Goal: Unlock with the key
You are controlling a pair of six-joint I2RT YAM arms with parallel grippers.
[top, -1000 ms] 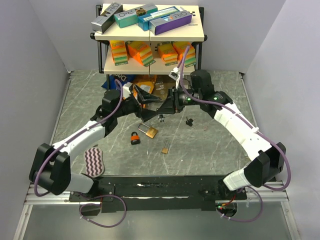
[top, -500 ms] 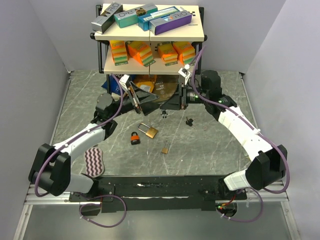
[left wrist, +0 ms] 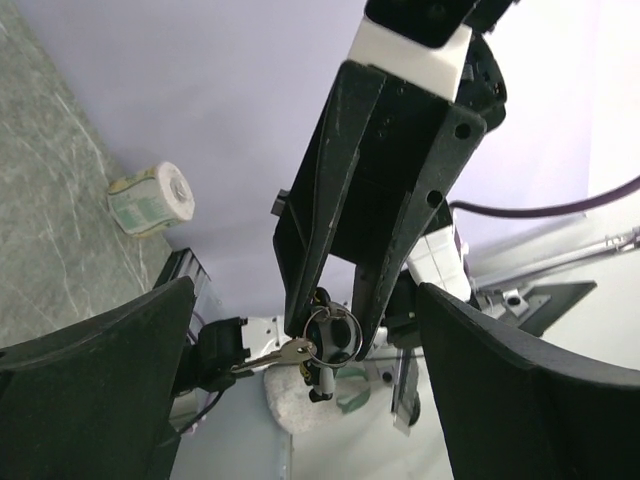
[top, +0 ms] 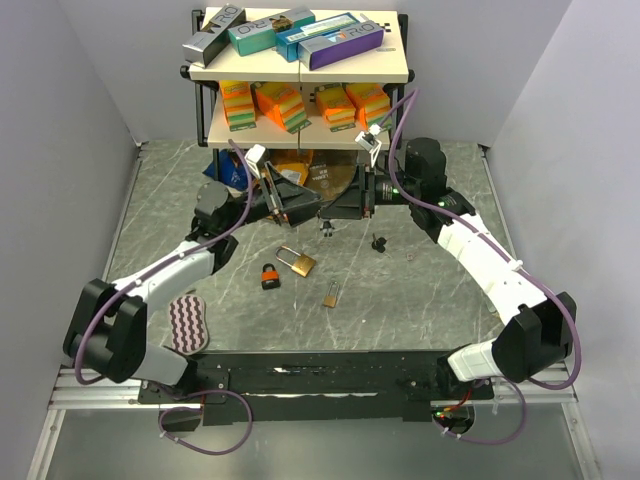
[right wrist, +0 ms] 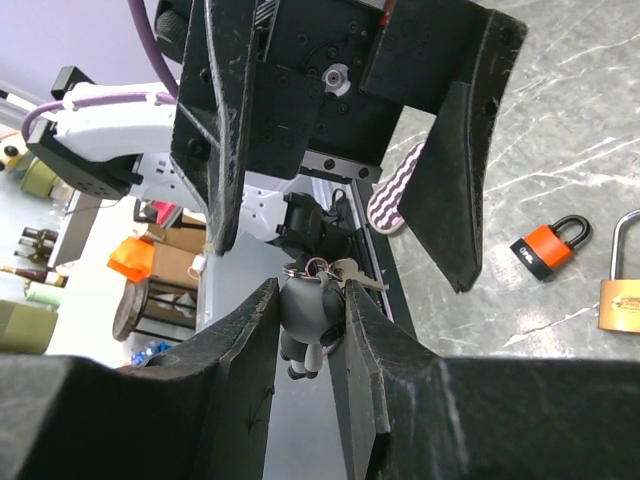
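My right gripper [top: 333, 212] is shut on a grey-and-black figurine keychain [right wrist: 308, 318] and holds it above the table. A key ring and a silver key [right wrist: 352, 270] hang from it. My left gripper [top: 280, 197] is wide open and empty, facing the right gripper from the left. In the left wrist view the keychain [left wrist: 326, 345] and key [left wrist: 280, 355] hang between the right fingers [left wrist: 310, 230]. A brass padlock [top: 297, 261] and an orange padlock [top: 271, 276] lie on the table below both grippers. They also show in the right wrist view, orange [right wrist: 547, 246] and brass [right wrist: 622, 292].
A two-level shelf [top: 300, 72] with boxes and orange packs stands at the back, with bags under it. A small brass lock [top: 330, 296] and a small black piece [top: 379, 243] lie near the padlocks. A wavy-striped pad [top: 187, 322] lies front left.
The left gripper has stayed beside the right gripper, lifted and tilted up, jaws open. The right gripper has moved slightly back toward the shelf, still holding the keychain.
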